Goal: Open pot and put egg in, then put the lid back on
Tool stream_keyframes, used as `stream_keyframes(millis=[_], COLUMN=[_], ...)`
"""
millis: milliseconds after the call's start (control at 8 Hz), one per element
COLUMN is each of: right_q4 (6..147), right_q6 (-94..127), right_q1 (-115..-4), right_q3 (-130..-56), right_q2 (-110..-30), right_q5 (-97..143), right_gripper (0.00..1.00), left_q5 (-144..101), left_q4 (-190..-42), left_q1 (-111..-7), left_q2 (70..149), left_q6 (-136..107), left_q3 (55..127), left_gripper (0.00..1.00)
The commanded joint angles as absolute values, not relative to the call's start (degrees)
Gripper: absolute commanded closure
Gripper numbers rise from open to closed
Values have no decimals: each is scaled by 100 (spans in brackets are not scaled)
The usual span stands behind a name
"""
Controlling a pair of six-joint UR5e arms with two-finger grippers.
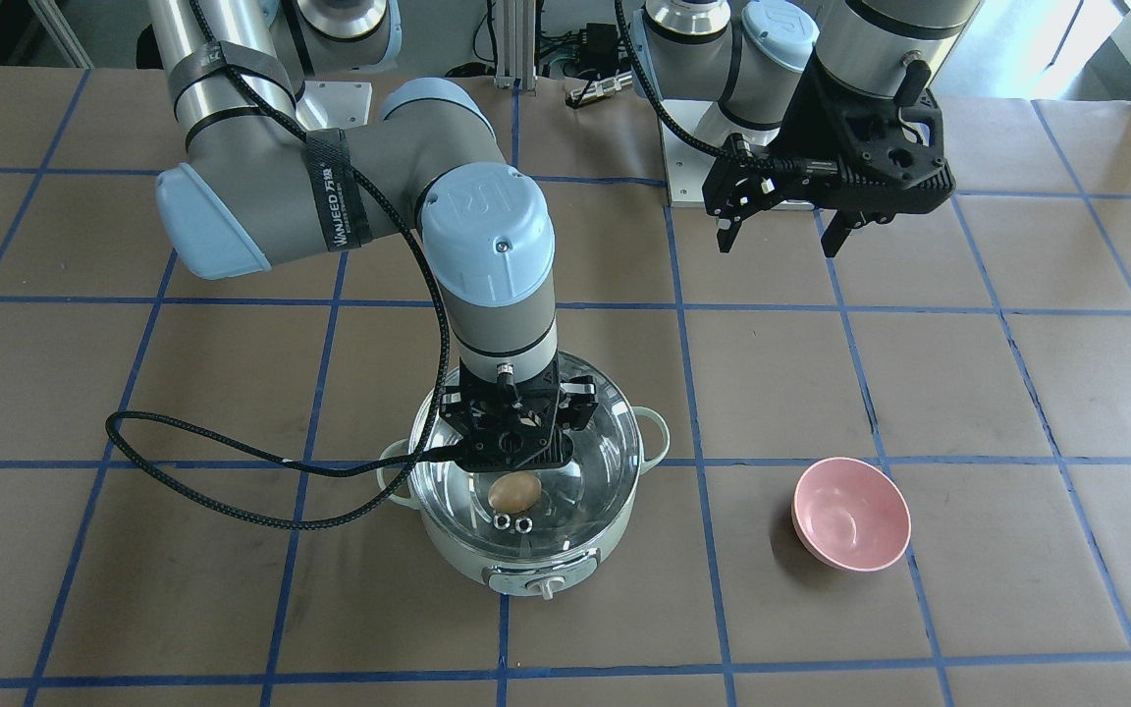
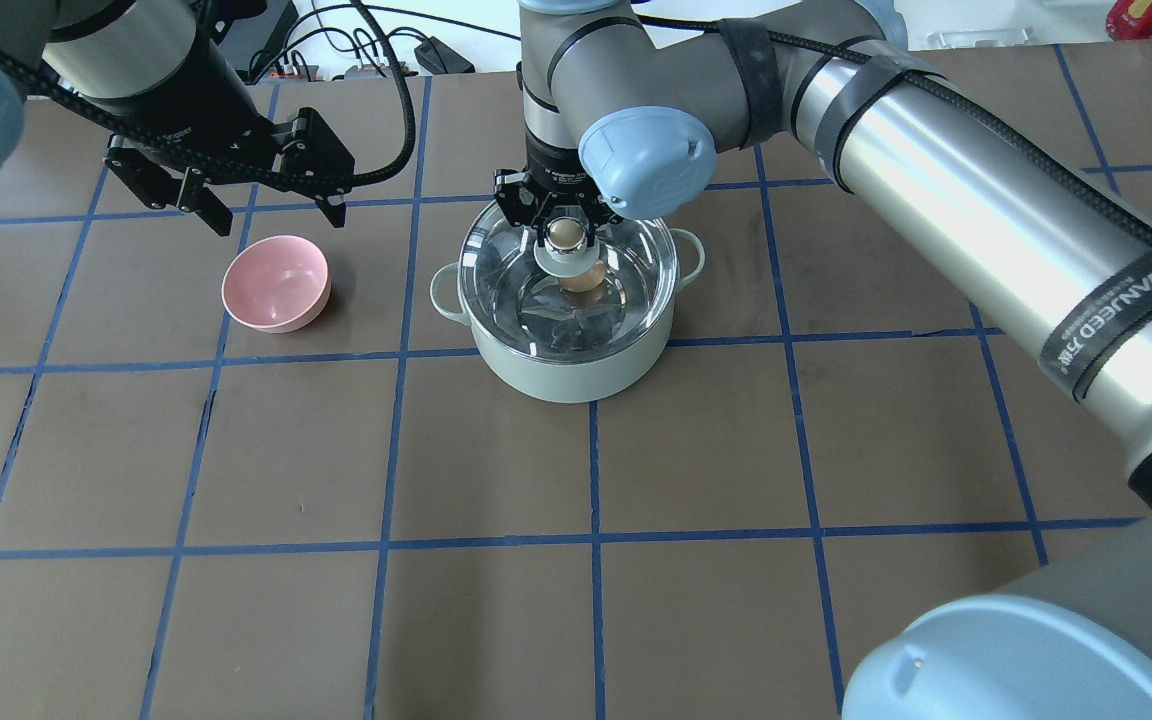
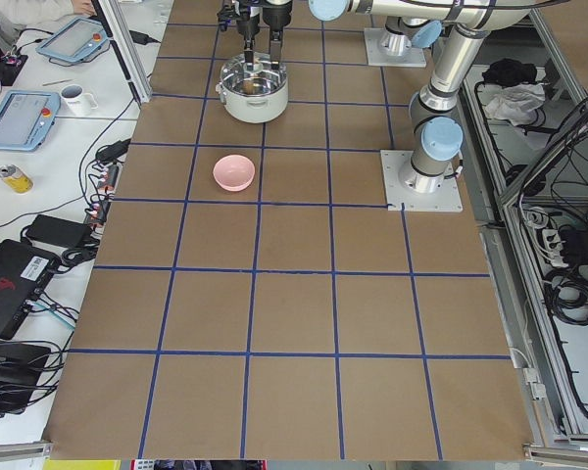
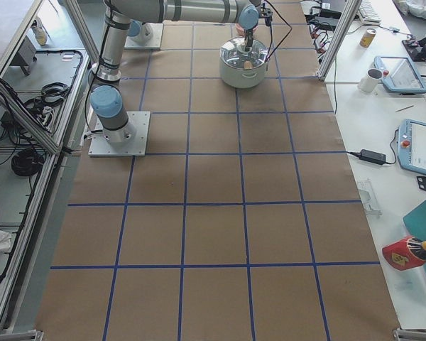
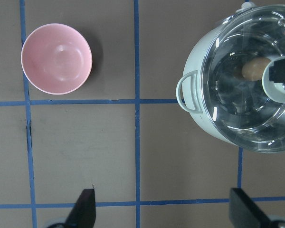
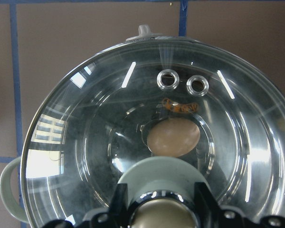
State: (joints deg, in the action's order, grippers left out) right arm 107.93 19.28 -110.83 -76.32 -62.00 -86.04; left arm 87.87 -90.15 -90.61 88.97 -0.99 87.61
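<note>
One lid [image 6: 99,123] on pot [image 2: 576,378] rim, right fingers [image 6: 119,203] pinching knob [image 2: 565,233], left fingers [image 5: 84,211] spread

The lid [image 2: 636,280] caps the pot [image 2: 566,370]; right hand [image 2: 567,236] gripping its knob blocks approach from above. A pink bowl [image 2: 276,283] sits well apart, robot's L; room for a hand over the surface [image 2: 386,300] btwn them.

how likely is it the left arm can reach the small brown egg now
Probably not: the tan egg lies in the mint-green pot under the clear glass lid, which the right end effector grips. The left end effector hangs open.
</note>
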Motion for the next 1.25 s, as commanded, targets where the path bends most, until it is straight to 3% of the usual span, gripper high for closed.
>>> stream_keyframes(millis=[0,375,1125], right_q4=[10776,10339,8799], right_q6=[1863,1907,809], right_q1=[-11083,-11004,-9108], right_q3=[-7638,-7629,-7664], right_q2=[-6249,-6660,-7795], right_q5=[-8596,-8613,-9220], right_gripper=[0,0,0], left_q5=[8780,8789,8789], left_q4=[-9018,-9009,-9009], left_q1=[-9070,-9070,-9070], left_q2=[8895,8895,8894], left_q6=[-123,-123,-123], left_q3=[8763,8763,8754], left_gripper=[0,0,0])
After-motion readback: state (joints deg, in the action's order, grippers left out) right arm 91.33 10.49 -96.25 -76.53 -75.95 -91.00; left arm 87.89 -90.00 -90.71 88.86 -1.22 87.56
